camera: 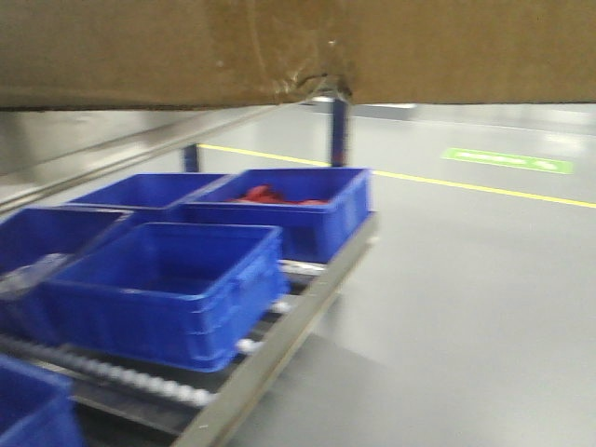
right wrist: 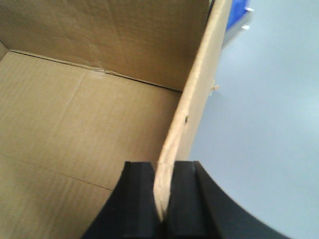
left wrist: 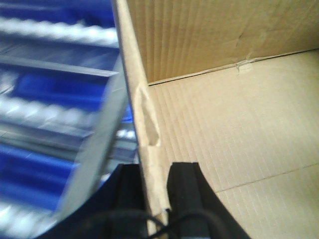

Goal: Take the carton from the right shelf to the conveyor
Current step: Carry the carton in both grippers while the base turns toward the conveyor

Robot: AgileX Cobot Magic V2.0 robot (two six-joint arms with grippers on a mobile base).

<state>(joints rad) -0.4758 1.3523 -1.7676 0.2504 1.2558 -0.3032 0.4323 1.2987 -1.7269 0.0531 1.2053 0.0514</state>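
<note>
Up across the top of the front view, the carton (camera: 186, 47) is showing as a broad brown band, with clear tape and a small torn notch along its lower edge. Below it in that view, the shelf (camera: 279, 345) is running away at an angle, and blue bins (camera: 168, 289) are sitting on its white rollers (camera: 121, 372). The far bin is holding something red (camera: 275, 196). Whether the carton is touching the rack, I cannot tell.

The left tool (left wrist: 156, 204) is clamping the carton's left wall, with one black finger (left wrist: 185, 199) pressing inside the box and the other outside. Just past that grip, the wall's top edge is looking dented and crumpled. The right tool (right wrist: 159, 204) is pinching the opposite wall the same way, its pads closed tight on the cardboard edge. Both wrist views are looking down into the carton's bare corrugated interior.

Grey floor (camera: 466, 307) is stretching off to the right, crossed by a yellow line (camera: 466, 184), with a green marking (camera: 507, 160) lying beyond it.
</note>
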